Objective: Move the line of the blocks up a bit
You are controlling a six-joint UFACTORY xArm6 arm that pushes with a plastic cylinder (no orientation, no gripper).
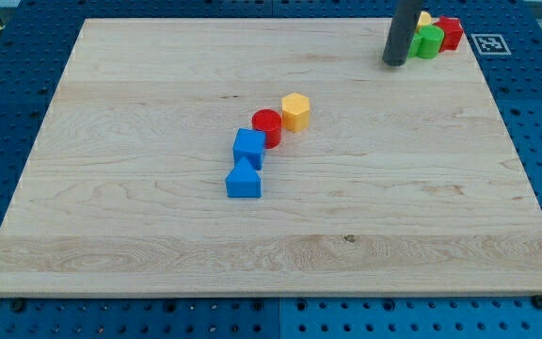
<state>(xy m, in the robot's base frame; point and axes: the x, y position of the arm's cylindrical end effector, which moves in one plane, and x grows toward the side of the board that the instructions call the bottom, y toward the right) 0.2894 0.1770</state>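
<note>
**A:** Where is my tip [394, 63] just now?

**B:** It rests on the wooden board [139, 104] near the view's top right corner. It is a plain dark rod with nothing that opens or closes, and it holds nothing.

**A:** What sits closest to it?

**B:** Just to the view's right of my tip is a small cluster: a green block [429, 41] nearest, a red block [451, 33] beyond it, and a yellow block [424, 19] peeking out behind. The rod hides part of them, so I cannot tell whether my tip touches the green one, nor make out their shapes fully.

**A:** And the line of blocks?

**B:** Well apart from my tip, toward the view's left and bottom, near the board's middle. Nearest my tip is the yellow hexagonal block [295, 111]. Next, down and left, is the red cylinder [267, 127], just beside the yellow one. Then the blue cube-like block [248, 149], touching or almost touching the red cylinder. Farthest from my tip is the blue block with a peaked top [243, 178], right against the other blue one.

**A:** How does the line run?

**B:** Diagonally, its upper end pointing roughly toward my tip.

**A:** Anything beyond the board?

**B:** A blue perforated table [17, 104] surrounds it, and a black-and-white marker [488, 43] lies right of the cluster.
</note>
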